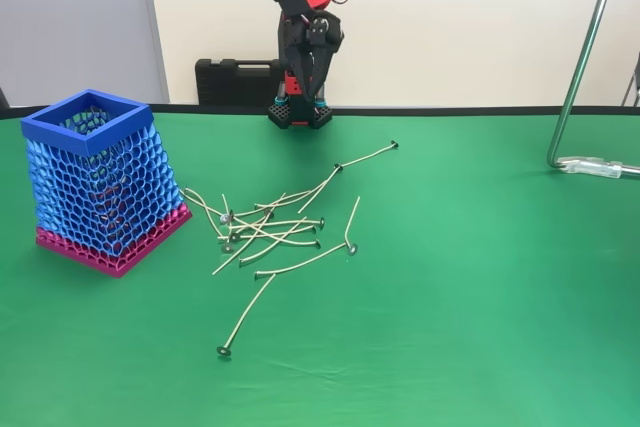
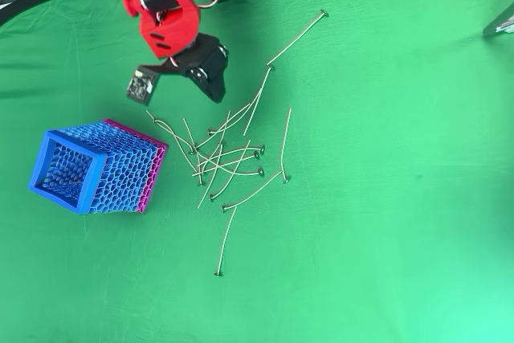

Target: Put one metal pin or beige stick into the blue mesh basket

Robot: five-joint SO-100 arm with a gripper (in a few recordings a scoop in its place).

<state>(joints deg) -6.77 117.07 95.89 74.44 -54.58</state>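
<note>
- The overhead view looks down into the blue mesh basket (image 2: 88, 168), and its square mouth shows.
- The fixed view shows its pink base on the green table (image 1: 480, 327), left of the thin pins (image 1: 275, 232).
- The gripper (image 2: 215, 86) hangs above the pins; its fingers are closed.
- A black case (image 1: 235, 80) sits by the pale wall (image 1: 460, 27).

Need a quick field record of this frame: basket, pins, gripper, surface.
basket: blue mesh basket, upright, at the left in the fixed view
pins: loose pile of metal pins on the cloth, right of the basket, apart from it
gripper: gripper raised above the pile's far edge, holding nothing; shut
surface: green cloth
</note>
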